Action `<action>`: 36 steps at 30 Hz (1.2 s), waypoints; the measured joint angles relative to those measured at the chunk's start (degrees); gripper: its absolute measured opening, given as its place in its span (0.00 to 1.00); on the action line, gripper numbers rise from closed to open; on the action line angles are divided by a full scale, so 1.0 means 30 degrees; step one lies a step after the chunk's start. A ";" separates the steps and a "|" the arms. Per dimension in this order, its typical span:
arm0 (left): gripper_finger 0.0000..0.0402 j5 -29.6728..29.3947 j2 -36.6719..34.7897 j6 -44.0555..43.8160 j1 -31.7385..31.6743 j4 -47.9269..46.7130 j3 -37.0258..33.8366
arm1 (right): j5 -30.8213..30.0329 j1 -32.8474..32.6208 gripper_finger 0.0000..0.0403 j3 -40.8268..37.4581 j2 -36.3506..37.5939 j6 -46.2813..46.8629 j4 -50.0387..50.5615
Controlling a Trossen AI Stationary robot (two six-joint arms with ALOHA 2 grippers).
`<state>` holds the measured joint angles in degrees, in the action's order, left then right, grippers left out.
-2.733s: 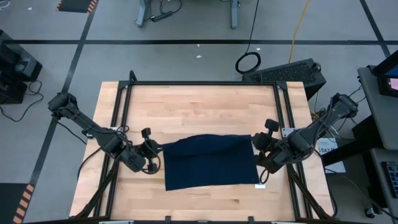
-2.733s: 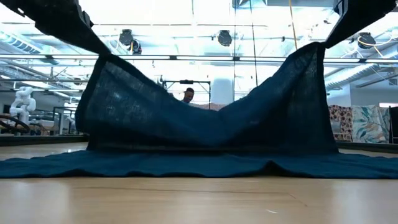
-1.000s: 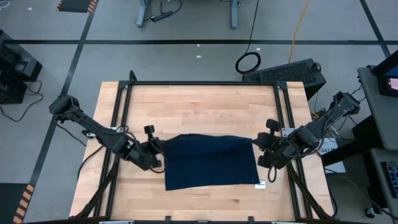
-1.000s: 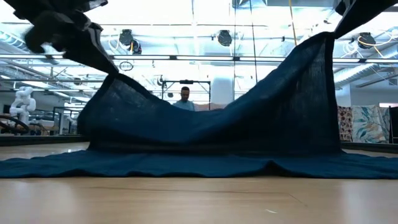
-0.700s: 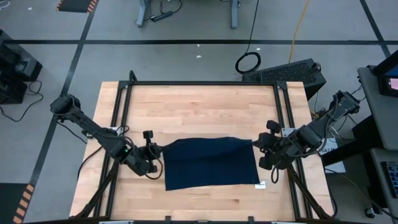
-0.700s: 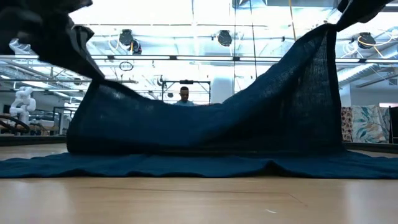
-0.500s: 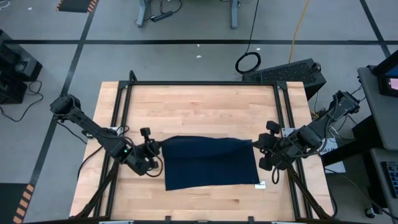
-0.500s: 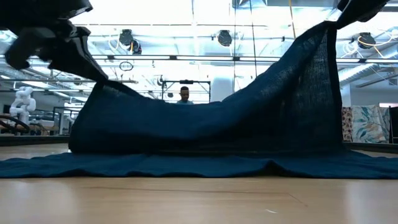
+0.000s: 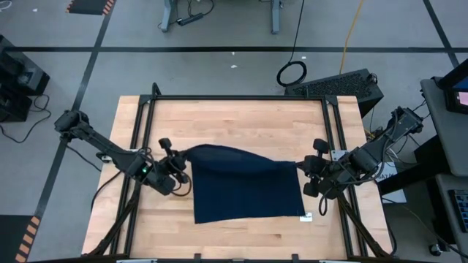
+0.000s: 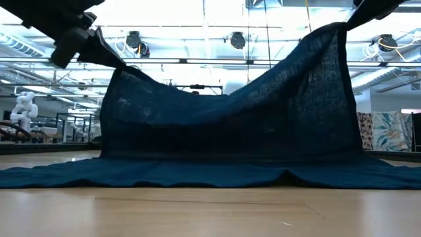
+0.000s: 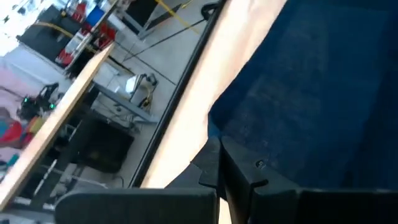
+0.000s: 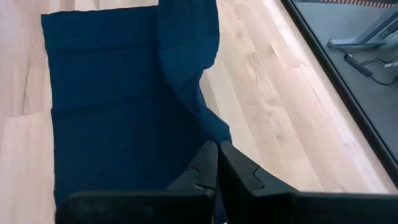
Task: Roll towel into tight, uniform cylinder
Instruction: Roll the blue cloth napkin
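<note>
Towel (image 9: 245, 190) hangs between both tools above table (image 9: 234, 124).

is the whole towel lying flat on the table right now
No, in the low view the towel has its far edge lifted at both corners and sagging between them, with only its near part flat on the table.

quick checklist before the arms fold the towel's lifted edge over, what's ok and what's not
1. Left gripper shut on the towel corner: ok.
2. Right gripper shut on the opposite corner: ok.
3. Lifted edge level between the grippers: not ok; in the low view it sags in the middle.
4. Near part of the towel flat on the table: ok, only slight ripples.
5. White tag clear of the fold: cannot tell.
</note>
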<state>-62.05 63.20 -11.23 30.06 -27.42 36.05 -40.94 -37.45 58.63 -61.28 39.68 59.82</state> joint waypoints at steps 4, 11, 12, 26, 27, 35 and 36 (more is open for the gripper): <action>0.03 0.2097 -0.0044 -0.0202 -0.0406 0.0172 0.0000 | 0.0006 0.0000 0.00 0.0000 0.0000 -0.0025 0.0084; 0.03 0.3594 -0.0044 -0.1131 -0.0238 0.0177 0.0000 | 0.0251 -0.0015 0.00 0.0000 -0.0006 0.0490 0.0070; 0.03 0.3608 -0.0021 -0.1157 -0.0180 0.0169 0.0000 | 0.0251 -0.0015 0.00 0.0000 -0.0007 0.0494 0.0076; 0.03 0.4129 0.0187 -0.3187 0.0712 0.0184 -0.0007 | 0.0730 -0.0015 0.00 0.0000 -0.0015 0.0458 0.0309; 0.03 0.4114 0.0214 -0.3368 0.0760 0.0184 -0.0007 | 0.0754 -0.0015 0.00 0.0000 -0.0018 0.0446 0.0451; 0.03 0.3573 0.0255 -0.4013 0.0781 0.0814 -0.0007 | 0.2232 -0.0527 0.00 0.0000 -0.0850 0.1248 0.1298; 0.03 0.3525 0.0255 -0.3985 0.0781 0.0963 -0.0007 | 0.2265 -0.0663 0.00 0.0000 -0.0989 0.1464 0.1508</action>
<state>-51.47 63.96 -23.18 32.40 -24.54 36.03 -34.14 -39.44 58.63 -64.24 44.07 64.34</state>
